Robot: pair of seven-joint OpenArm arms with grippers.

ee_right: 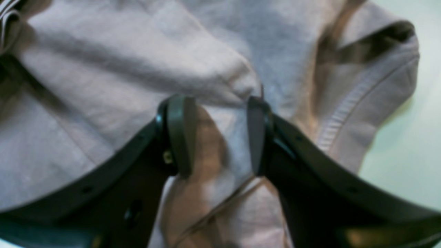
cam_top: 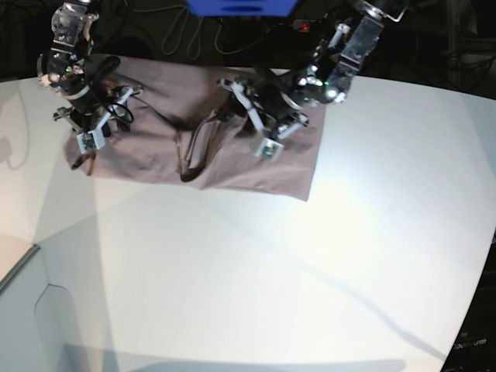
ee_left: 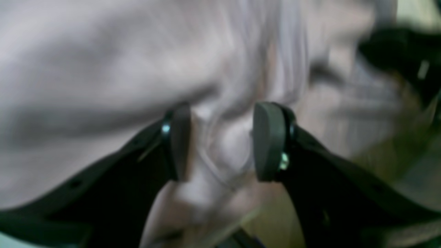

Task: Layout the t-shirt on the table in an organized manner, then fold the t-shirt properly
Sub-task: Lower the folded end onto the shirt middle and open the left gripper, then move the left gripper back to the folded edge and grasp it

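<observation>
The dusty mauve t-shirt [cam_top: 256, 170] lies crumpled and roughly spread at the far side of the white table [cam_top: 271, 271], with a raised fold near its middle. My left gripper [ee_left: 224, 141] is over the shirt's middle-right part [cam_top: 248, 108], its pads part open around a bunched fold of the t-shirt [ee_left: 103, 69]. My right gripper [ee_right: 218, 137] is at the shirt's left end [cam_top: 91, 120], its pads part open around a ridge of the t-shirt [ee_right: 103, 69]. A hemmed sleeve [ee_right: 372, 96] lies just to its right.
A blue object [cam_top: 240, 6] and dark cables [cam_top: 186, 35] sit behind the table's far edge. The curved table edge [cam_top: 480, 287] runs down the right. A seam or lower surface [cam_top: 19, 267] shows at the near left.
</observation>
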